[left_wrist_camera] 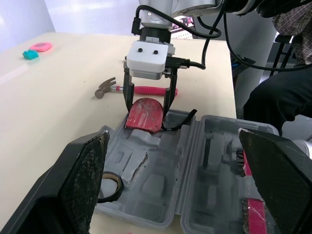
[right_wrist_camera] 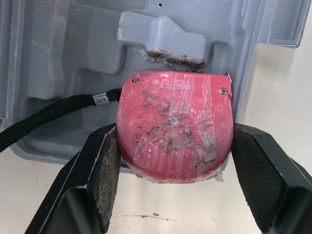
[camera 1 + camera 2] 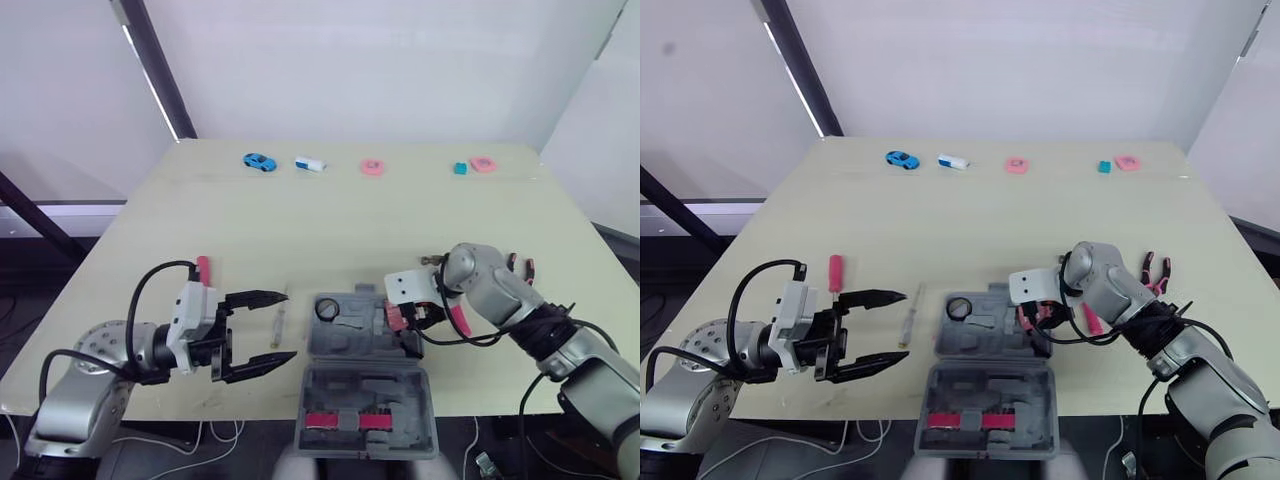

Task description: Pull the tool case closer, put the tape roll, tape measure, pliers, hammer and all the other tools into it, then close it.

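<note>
At six o'clock on the table (image 3: 300, 220), hard against the near edge, the tool case (image 3: 360, 345) lies open with its lid (image 3: 365, 410) folded toward the robot, so the moulded tray faces up for loading. It looks close enough already, so the pull seems done.

At nine o'clock of the case the left gripper (image 3: 285, 326) hovers with its fingers spread, holding nothing, probably waiting its turn for the tools on that side. The right gripper (image 1: 148, 107) points down at the tray's three o'clock edge, clamped on the red tape measure (image 2: 173, 129). That grip by the narrow edges suits lowering it into its pocket.

Still outside the case are the hammer (image 1: 109, 88) at about two o'clock, the pliers (image 3: 1155, 272) at three, and a red-handled screwdriver (image 3: 835, 272) and a thin tool (image 3: 910, 315) at nine. The tape roll (image 3: 327, 308) already sits in the tray's nine o'clock corner.
</note>
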